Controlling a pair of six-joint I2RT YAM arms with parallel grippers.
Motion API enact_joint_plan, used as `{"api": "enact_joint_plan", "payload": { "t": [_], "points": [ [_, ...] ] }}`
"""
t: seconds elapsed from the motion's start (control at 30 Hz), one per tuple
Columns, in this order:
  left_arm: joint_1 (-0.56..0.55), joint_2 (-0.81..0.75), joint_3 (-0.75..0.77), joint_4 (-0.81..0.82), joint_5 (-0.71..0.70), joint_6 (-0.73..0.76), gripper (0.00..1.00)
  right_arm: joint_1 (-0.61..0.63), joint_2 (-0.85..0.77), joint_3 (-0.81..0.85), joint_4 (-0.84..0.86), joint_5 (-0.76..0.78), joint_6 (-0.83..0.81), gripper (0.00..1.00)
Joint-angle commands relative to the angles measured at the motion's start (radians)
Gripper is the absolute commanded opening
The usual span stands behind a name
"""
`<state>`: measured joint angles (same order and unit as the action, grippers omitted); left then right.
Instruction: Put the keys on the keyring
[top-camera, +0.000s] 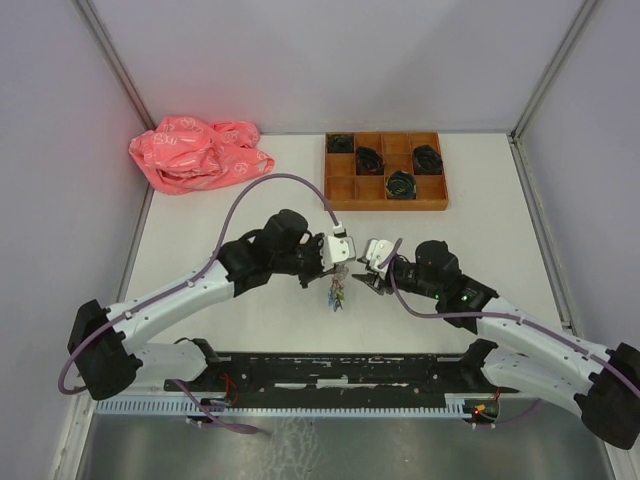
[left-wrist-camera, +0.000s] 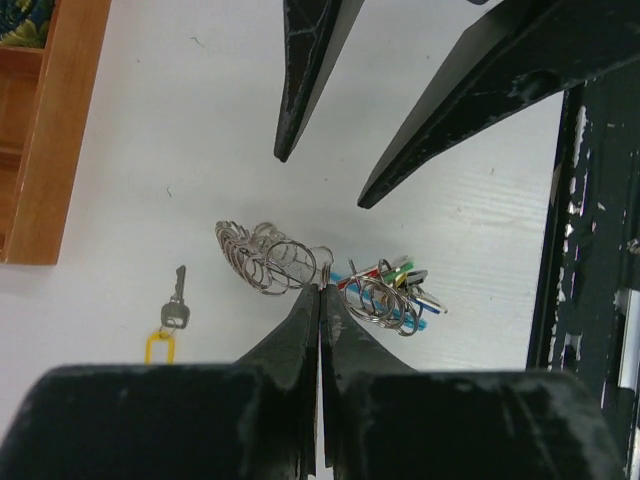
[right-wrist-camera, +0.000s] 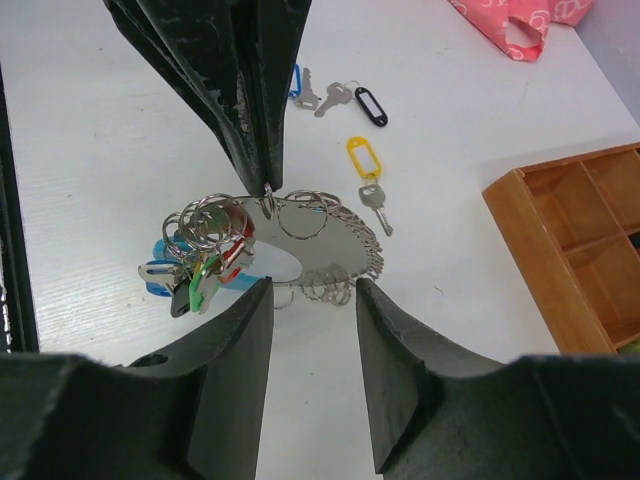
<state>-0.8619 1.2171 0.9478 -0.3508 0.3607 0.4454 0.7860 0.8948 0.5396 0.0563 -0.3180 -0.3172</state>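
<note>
We see a big white desk (top-camera: 480, 260) with two arms reaching in over it from the near edge. At the far left of the desk lies a crumpled pink bag (top-camera: 200, 152). To its right, at the back, sits a wooden tray (top-camera: 385, 205) with small boxes in it, and some of the boxes hold black coiled bundles (top-camera: 370, 158). The two arms meet in the middle of the desk. The left claw (left-wrist-camera: 320, 290) is squeezed tight, with no gap between its tips, and it pinches the top edge of the keyring (right-wrist-camera: 345, 245). The right claw (right-wrist-camera: 312, 285) is about half open and holds nothing. Its two tips are still a little short of the keyring, and they do not touch it. The keyring is a hoop full of silver rings, with a bunch of coloured tags at one end. A key with a yellow tag (right-wrist-camera: 368, 180) lies flat on the desk just beside the keyring. Farther off lie a key with a blue tag (right-wrist-camera: 300, 88) and a key with a black tag (right-wrist-camera: 360, 102), close together.
</note>
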Motion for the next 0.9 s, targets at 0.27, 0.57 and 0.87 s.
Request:
{"api": "enact_joint_plan", "payload": {
  "t": [0.27, 0.57, 0.87],
  "points": [
    [-0.069, -0.002, 0.128, -0.186, -0.090, 0.205, 0.03, 0.000, 0.129, -0.026, 0.314, -0.216, -0.040, 0.46],
    [-0.083, -0.002, 0.120, -0.167, -0.091, 0.220, 0.03, -0.001, 0.167, -0.054, 0.421, -0.278, -0.010, 0.41],
    [-0.086, -0.005, 0.103, -0.152, -0.088, 0.231, 0.03, -0.001, 0.208, -0.068, 0.511, -0.298, 0.027, 0.34]
  ]
}}
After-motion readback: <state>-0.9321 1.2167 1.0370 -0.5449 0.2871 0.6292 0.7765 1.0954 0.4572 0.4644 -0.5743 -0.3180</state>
